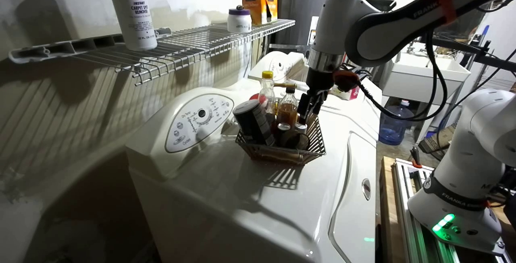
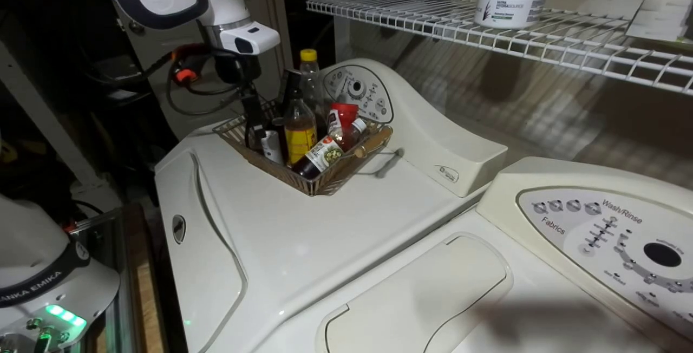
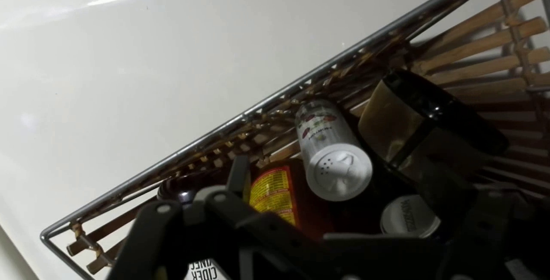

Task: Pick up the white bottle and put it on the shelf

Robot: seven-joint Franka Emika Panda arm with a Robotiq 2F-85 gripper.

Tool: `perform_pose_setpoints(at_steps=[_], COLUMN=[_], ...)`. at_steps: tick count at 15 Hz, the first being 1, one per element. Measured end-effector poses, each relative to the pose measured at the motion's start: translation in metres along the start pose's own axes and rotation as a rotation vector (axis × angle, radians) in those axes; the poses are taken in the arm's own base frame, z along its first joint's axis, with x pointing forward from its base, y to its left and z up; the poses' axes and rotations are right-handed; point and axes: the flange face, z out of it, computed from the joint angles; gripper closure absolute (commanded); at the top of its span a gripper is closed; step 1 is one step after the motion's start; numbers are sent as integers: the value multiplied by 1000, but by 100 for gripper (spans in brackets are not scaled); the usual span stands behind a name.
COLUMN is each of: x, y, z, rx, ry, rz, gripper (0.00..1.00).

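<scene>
The white bottle is a small, slim shaker with a perforated white cap and some print. It stands tilted in the woven basket and shows in the wrist view (image 3: 335, 159) and in both exterior views (image 1: 300, 127) (image 2: 272, 147). My gripper (image 3: 341, 177) is open and points down into the basket, with the bottle's cap showing between its spread fingers. It also shows in both exterior views (image 1: 307, 107) (image 2: 254, 117), right at the bottle's top. I cannot tell whether a finger touches it. The white wire shelf (image 1: 213, 51) is on the wall and also shows in an exterior view (image 2: 460, 33).
The basket (image 1: 282, 155) sits on a white machine (image 2: 260, 228) and holds a yellow-capped bottle (image 1: 267, 87), a sauce bottle (image 2: 301, 131), a dark canister (image 1: 253, 122) and other jars. On the shelf stand a tall labelled bottle (image 1: 137, 19), a purple-lidded container (image 1: 239, 21) and an orange box (image 1: 260, 9).
</scene>
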Motion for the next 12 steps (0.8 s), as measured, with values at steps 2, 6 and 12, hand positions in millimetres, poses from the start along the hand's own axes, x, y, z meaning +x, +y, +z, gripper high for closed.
perform_pose_setpoints(at_steps=[2,6,12], x=[-1,0,3], y=[2,4,4], z=[5,12,22], rx=[4,12,17], ry=[13,39,48], rz=[38,107,163], gripper=[0,0,0])
